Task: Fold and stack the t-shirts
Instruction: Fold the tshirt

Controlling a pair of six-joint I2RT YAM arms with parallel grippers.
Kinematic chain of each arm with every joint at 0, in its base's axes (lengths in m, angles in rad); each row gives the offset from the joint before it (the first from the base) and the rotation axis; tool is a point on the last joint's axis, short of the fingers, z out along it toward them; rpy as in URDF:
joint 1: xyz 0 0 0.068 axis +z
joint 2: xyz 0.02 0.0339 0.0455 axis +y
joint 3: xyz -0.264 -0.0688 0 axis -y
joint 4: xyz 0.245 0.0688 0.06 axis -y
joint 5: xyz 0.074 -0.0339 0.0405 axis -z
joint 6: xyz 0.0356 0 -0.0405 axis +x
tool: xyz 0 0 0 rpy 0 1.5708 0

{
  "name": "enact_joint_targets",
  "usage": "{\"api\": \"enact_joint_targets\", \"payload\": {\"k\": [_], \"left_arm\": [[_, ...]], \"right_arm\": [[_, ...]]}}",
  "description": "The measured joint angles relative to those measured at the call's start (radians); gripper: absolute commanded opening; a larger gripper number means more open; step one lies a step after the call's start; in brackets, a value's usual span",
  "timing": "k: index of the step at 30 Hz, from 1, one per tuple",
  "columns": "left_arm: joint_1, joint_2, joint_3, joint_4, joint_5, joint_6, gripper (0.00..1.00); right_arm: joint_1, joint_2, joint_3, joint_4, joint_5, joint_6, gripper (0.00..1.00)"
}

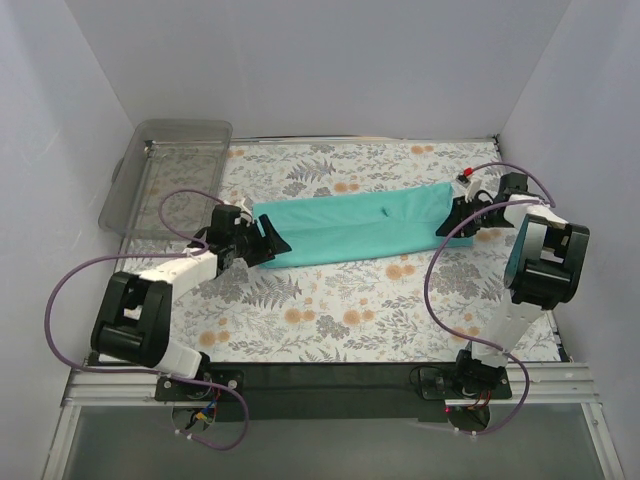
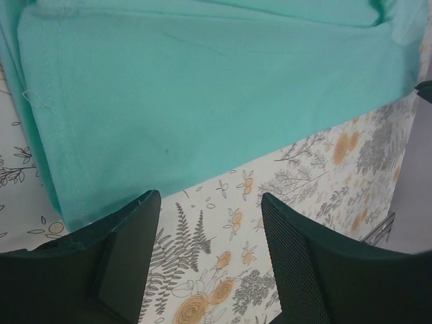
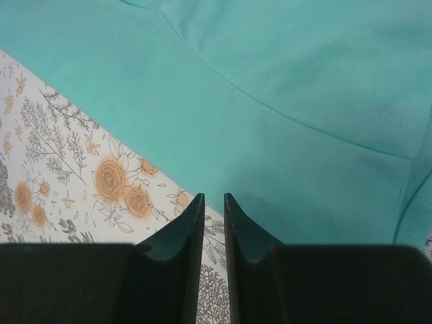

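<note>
The teal-green t-shirt (image 1: 360, 230) lies on the floral table as a long folded strip running left to right. My left gripper (image 1: 275, 243) is at its left end, just off the near edge. In the left wrist view the left gripper (image 2: 210, 199) is open over bare tablecloth, with the t-shirt (image 2: 202, 101) ahead of its fingertips. My right gripper (image 1: 448, 228) is at the strip's right end. In the right wrist view the right gripper (image 3: 214, 199) has its jaws a narrow gap apart with only tablecloth between them, tips at the edge of the t-shirt (image 3: 270, 88).
A clear plastic bin (image 1: 170, 175) stands at the back left, partly off the floral cloth (image 1: 340, 310). White walls close in the back and both sides. Purple cables loop from both arms.
</note>
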Motion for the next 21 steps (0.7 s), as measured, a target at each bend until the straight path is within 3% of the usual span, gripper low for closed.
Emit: {"api": "enact_joint_targets", "payload": {"k": [4,11,18,21], "left_arm": [[0.006,0.092,-0.001,-0.008,0.026,0.000,0.56],[0.013,0.095,-0.005,-0.031,-0.006,0.016,0.62],[0.015,-0.039,0.005,-0.129,-0.125,0.082,0.69],[0.016,-0.132,0.026,-0.159,-0.182,0.117,0.80]], "right_arm": [[-0.008,0.045,-0.004,0.008,0.017,0.023,0.20],[-0.016,0.053,-0.005,0.034,0.113,0.051,0.18],[-0.050,0.049,-0.001,0.031,0.192,0.054,0.24],[-0.056,0.015,0.011,0.018,0.232,0.042,0.30]]}}
